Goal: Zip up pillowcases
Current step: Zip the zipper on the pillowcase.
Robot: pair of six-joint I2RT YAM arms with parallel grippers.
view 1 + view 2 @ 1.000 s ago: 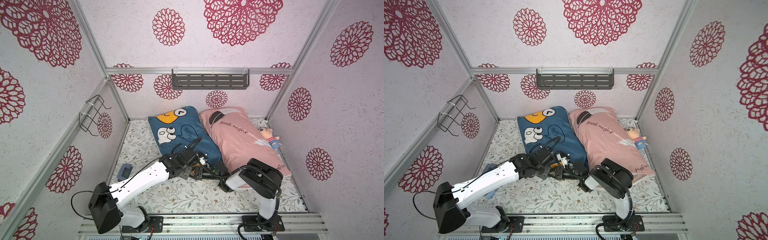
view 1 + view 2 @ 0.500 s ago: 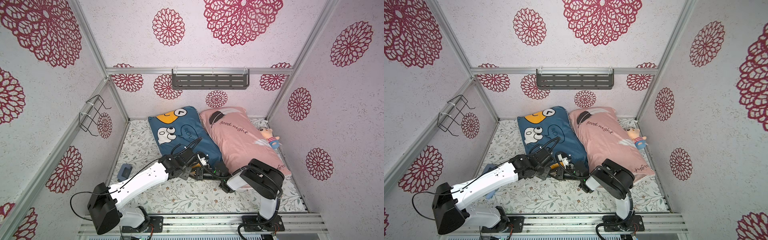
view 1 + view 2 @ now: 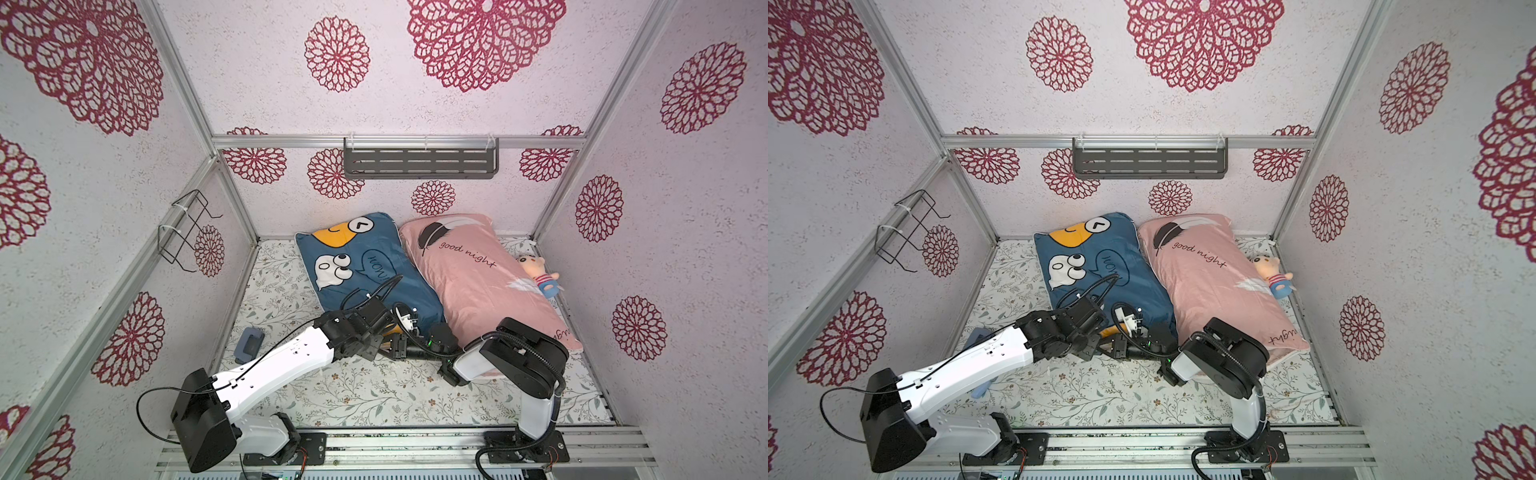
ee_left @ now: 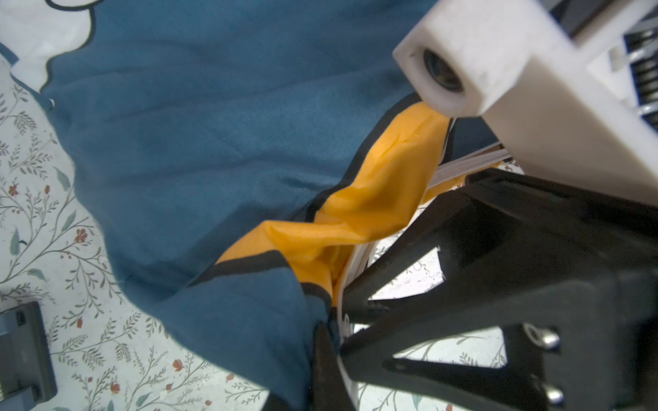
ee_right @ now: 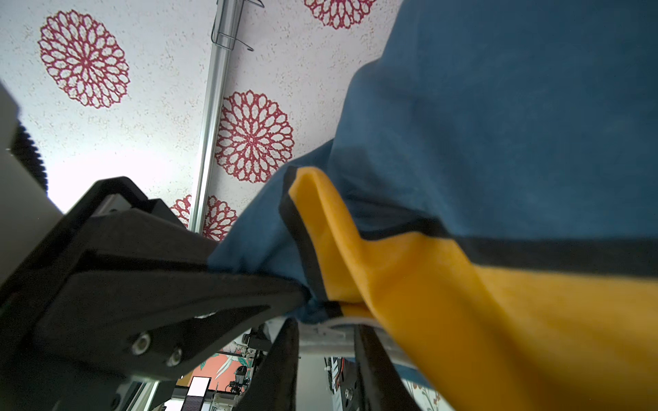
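Pillowcase (image 3: 365, 266) of stuffed blue cartoon-printed fabric, edge pinched by closed left claw (image 5: 302, 293), right claw (image 5: 325, 332) sat at white edge strip (image 4: 459, 168), grip unclear.

Both top views reach me bright and even, lit softly from above. The white robot arms (image 3: 282, 361) throw only faint shadows on the floral-print surface (image 3: 374, 395). The wide lens stretches the flower-printed white wall (image 3: 83, 62) toward the corners. In the left wrist view the blue-and-orange stuffed fabric pillowcase (image 4: 213, 124) is sharp and the white plastic camera block (image 4: 498, 71) is blurred. In the right wrist view white glare washes out that wall, and the nearest orange fabric is soft.
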